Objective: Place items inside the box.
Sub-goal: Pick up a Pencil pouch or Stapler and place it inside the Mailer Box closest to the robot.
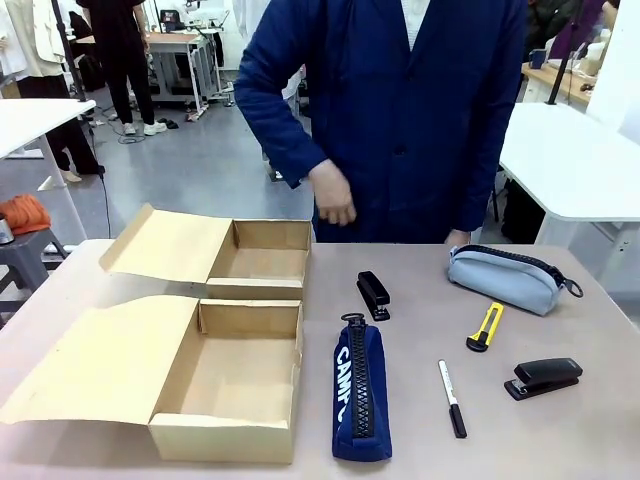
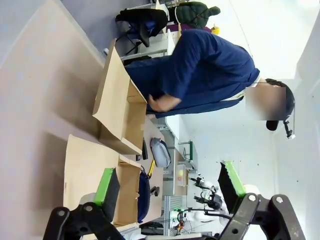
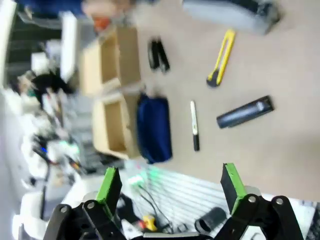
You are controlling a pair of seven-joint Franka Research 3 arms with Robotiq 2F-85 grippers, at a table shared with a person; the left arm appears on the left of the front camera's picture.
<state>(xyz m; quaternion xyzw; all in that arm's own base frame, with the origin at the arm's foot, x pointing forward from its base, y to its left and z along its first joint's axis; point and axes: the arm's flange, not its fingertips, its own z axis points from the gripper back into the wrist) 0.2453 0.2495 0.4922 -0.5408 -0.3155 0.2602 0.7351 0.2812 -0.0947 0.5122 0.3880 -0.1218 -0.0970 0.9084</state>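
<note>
Two open cardboard boxes stand at the table's left, the near box [image 1: 222,438] and the far box [image 1: 256,290], both with nothing inside. Right of them lie a navy pencil case [image 1: 360,392], a black stapler [image 1: 373,295], a marker [image 1: 452,398], a yellow utility knife [image 1: 485,327], a grey pouch [image 1: 505,279] and a second stapler [image 1: 543,377]. My right gripper [image 3: 171,184] hangs open high, short of the marker [image 3: 194,125] and stapler [image 3: 245,112]. My left gripper [image 2: 169,184] is open, held high with the boxes [image 2: 120,107] far below.
A person in a navy coat [image 1: 400,110] stands at the far edge, one hand [image 1: 332,195] raised above the table behind the far box. The boxes' lids [image 1: 100,360] lie folded out to the left. Bare tabletop [image 1: 560,440] lies at the front right.
</note>
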